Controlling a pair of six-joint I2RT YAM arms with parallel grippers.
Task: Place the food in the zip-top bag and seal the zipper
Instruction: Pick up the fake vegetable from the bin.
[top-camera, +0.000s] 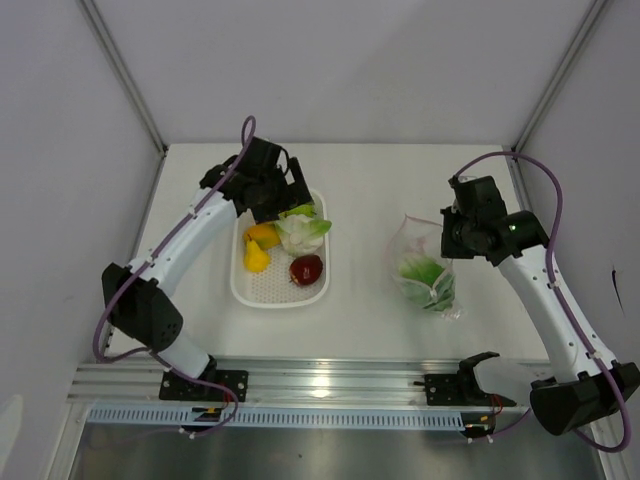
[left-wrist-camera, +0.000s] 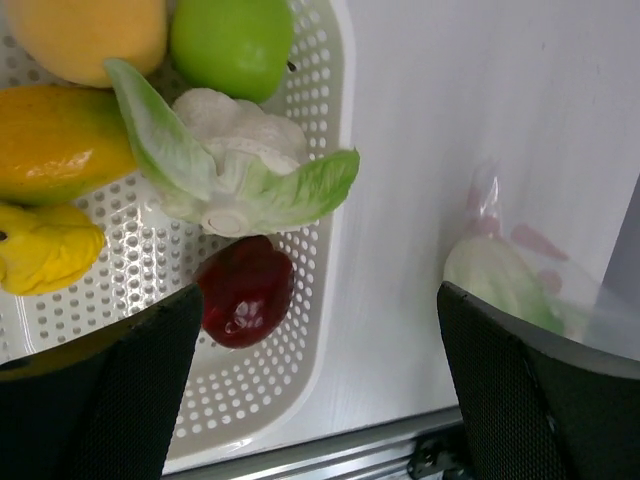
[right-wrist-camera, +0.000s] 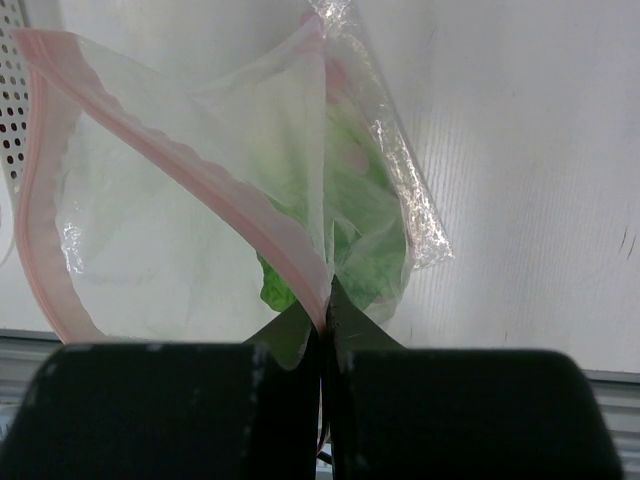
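A white perforated basket holds orange-yellow fruits, a green-white cauliflower and a dark red apple. My left gripper hovers open over the basket's far end. Its wrist view shows the cauliflower, the apple, a lime-green fruit and orange-yellow fruits below it. The clear zip-top bag lies to the right with a lettuce inside. My right gripper is shut on the bag's pink zipper and holds the mouth open.
The aluminium rail with the arm bases runs along the near table edge. Grey walls enclose the white table on three sides. The bag also shows at the right of the left wrist view.
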